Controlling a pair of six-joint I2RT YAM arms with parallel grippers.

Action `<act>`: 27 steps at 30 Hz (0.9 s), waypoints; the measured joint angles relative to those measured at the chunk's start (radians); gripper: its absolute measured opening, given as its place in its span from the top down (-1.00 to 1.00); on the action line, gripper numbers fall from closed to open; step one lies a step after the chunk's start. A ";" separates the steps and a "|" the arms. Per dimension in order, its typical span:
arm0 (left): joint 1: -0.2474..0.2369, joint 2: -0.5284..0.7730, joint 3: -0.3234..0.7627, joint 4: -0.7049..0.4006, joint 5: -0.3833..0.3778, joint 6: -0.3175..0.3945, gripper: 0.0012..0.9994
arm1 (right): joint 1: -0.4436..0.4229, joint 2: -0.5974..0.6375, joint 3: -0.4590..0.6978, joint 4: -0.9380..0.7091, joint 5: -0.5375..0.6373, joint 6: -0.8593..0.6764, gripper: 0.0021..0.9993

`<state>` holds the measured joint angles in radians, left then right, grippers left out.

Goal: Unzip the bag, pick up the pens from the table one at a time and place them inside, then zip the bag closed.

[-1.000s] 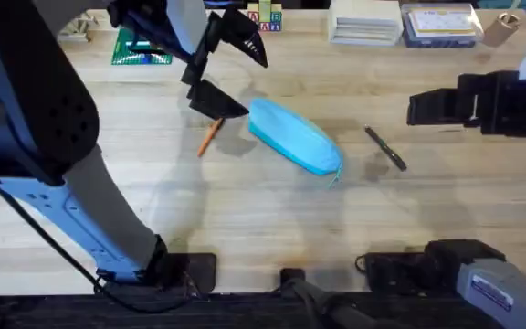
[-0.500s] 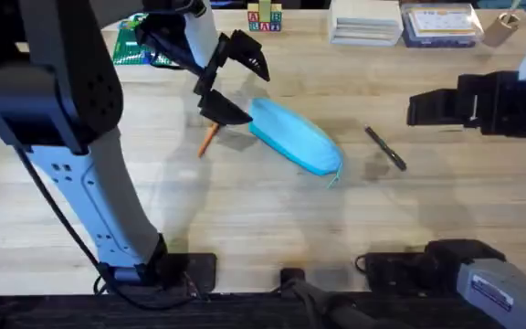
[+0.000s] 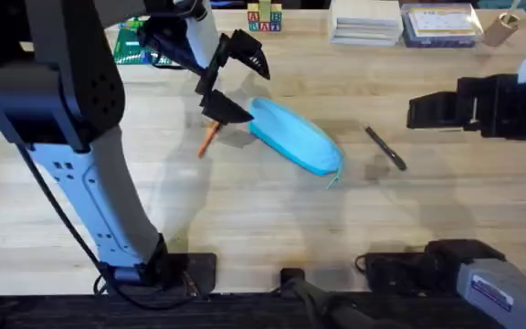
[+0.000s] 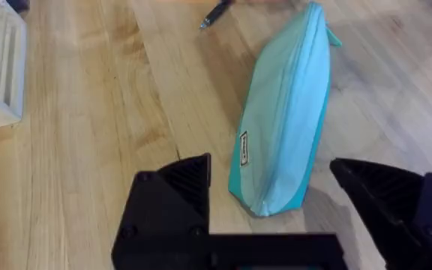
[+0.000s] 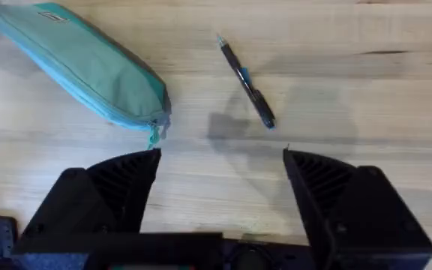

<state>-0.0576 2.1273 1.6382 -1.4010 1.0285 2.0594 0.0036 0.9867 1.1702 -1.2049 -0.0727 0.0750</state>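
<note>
Change since a second ago: the left arm has come down a little, and its big dark link still blocks the far-left corner; between half a second ago and now almost nothing moves. The bag, both pens and the right arm sit exactly where they were.
Left gripper [image 3: 234, 80]: jaws spread wide, holding nothing, hanging over the far-left end of the bag with one finger on each side of that tip, not clamped on it.
Right gripper [image 5: 222, 161]: also wide apart and empty, parked off to the right, well clear of everything.
Bag [image 3: 295, 135]: light blue pouch lying diagonally mid-table, zipper looks closed, small pull cord dangling at its near-right end.
Orange pen [image 3: 208, 139]: just beside the bag's left end, partly tucked under the left gripper's finger, so its top is hidden.
Dark pen [image 3: 385, 148]: lying on the table [image 3: 263, 219] to the right of the bag, apart from it; has a bluish band in the right wrist view.
Writing: there's a tiny tag on the bag [image 4: 243, 148], way too small to read.
Hard to make out: stuff along the far edge (blocks, boxes) is cut off by the frame.
</note>
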 joint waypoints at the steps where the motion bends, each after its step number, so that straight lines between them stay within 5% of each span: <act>1: 0.000 0.000 0.000 0.000 0.000 0.000 -0.99 | 0.000 0.000 0.000 0.000 0.000 0.000 -1.00; 27: -0.025 0.040 0.000 -0.008 -0.051 0.000 -0.99 | 0.000 0.000 0.000 0.000 0.000 0.000 -1.00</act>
<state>-0.0830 2.1678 1.6382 -1.4094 0.9779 2.0594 0.0036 0.9867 1.1702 -1.2049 -0.0727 0.0750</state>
